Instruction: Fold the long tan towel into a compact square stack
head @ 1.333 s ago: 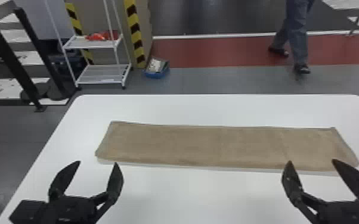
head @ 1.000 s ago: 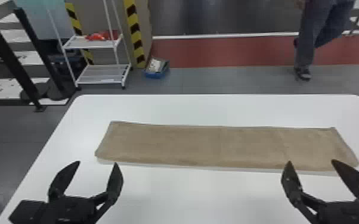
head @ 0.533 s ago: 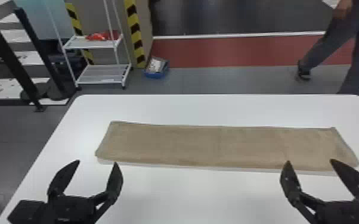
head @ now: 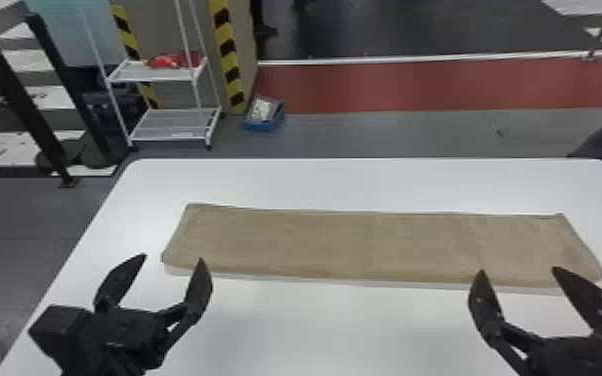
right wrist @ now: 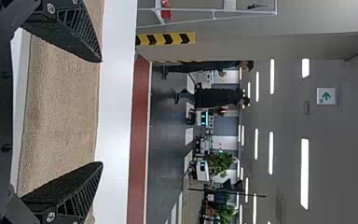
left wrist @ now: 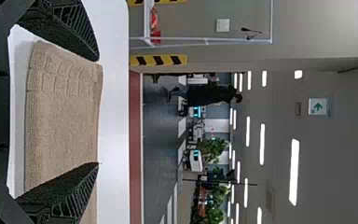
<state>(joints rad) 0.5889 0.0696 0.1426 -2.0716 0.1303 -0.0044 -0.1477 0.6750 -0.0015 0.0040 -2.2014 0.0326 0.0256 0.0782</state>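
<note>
The near side of the surface (head: 325, 330) runs out of the head view. The right pincer (head: 518, 269) is cut off there at the bottom and side edges, and the body of the left pincer (head: 173, 256) at the bottom. Each pincer stands with its two fingers wide apart and nothing between them in its grip.

The tan towel (head: 335, 245) lies flat in a long strip across the surface, just beyond the pincers, its left end by the left one and its right end by the right. Fingertips cover bits of its near edge; whether any touch the cloth, I cannot tell. Faint lines cross it, too weak to say if they are creases, and how many layers it has is unclear. In the left wrist view it passes behind a finger and out of the frame, with a raised pattern at one end; in the right wrist view both fingers hide parts of it.

Compared with the previous head view, the left pincer has moved forward and slightly right. The towel lies where it did.
</note>
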